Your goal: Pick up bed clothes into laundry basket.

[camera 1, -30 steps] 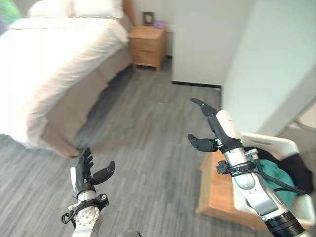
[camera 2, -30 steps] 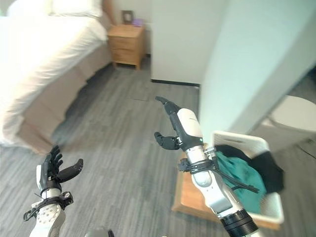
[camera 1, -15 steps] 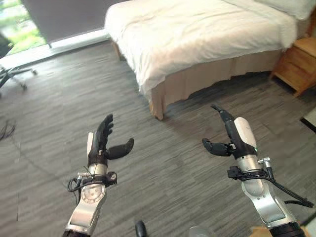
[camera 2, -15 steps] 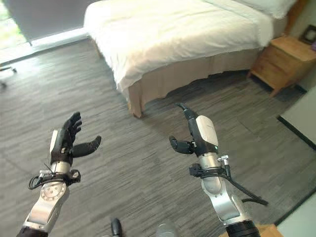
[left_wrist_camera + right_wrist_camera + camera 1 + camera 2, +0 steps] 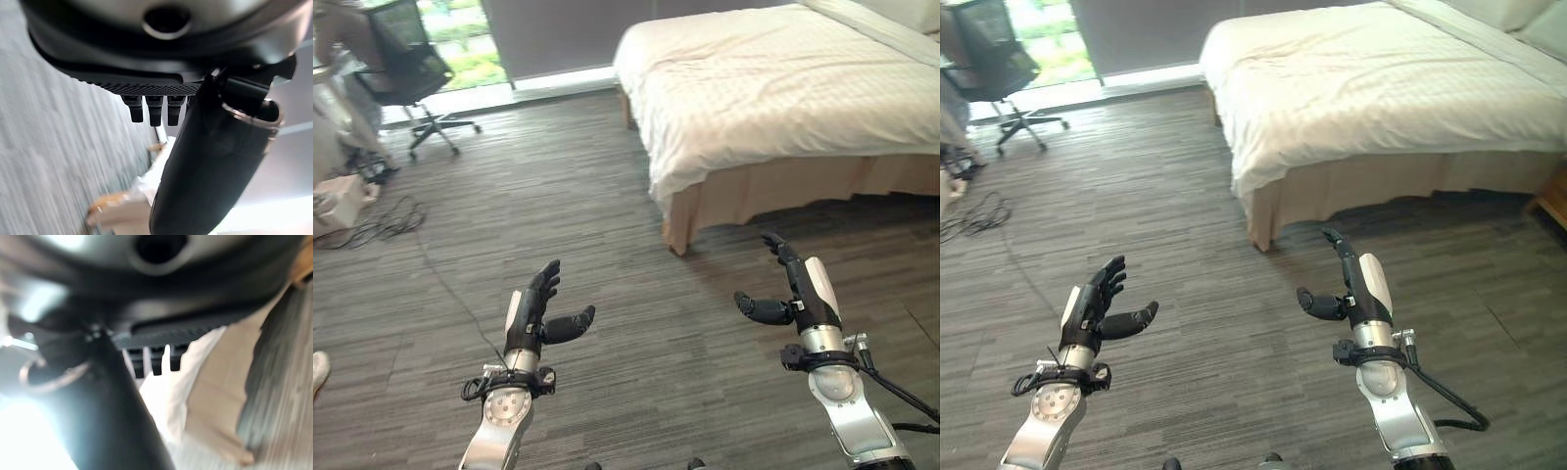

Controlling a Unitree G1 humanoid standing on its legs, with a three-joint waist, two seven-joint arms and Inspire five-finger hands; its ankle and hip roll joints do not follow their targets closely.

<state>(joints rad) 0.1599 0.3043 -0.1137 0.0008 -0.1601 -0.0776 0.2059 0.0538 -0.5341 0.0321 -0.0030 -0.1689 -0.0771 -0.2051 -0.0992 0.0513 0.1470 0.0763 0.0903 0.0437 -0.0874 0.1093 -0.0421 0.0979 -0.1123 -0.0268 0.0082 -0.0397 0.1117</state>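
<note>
A bed (image 5: 773, 88) with a white cover (image 5: 1371, 83) and a tan skirt (image 5: 803, 186) stands at the upper right, its near corner just beyond my right hand. My left hand (image 5: 536, 315) is held up over the grey floor at the lower left, fingers straight and thumb out, holding nothing. My right hand (image 5: 800, 290) is raised at the lower right, fingers straight and empty, a short way from the bed's corner. In the right wrist view the bed cover (image 5: 171, 391) and skirt (image 5: 220, 396) show past the fingers (image 5: 152, 360). The left wrist view shows the fingers (image 5: 149, 110) straight.
A black office chair (image 5: 406, 73) stands at the far left by a bright window (image 5: 460, 29). Loose cables (image 5: 372, 225) lie on the wood-look floor (image 5: 558, 196) at the left. A white box (image 5: 337, 201) sits by the left edge.
The whole view has swung left: the nightstand, wall and basket have left the picture, and the bed's foot, chair and window have come in. Both hands stay raised and open.
</note>
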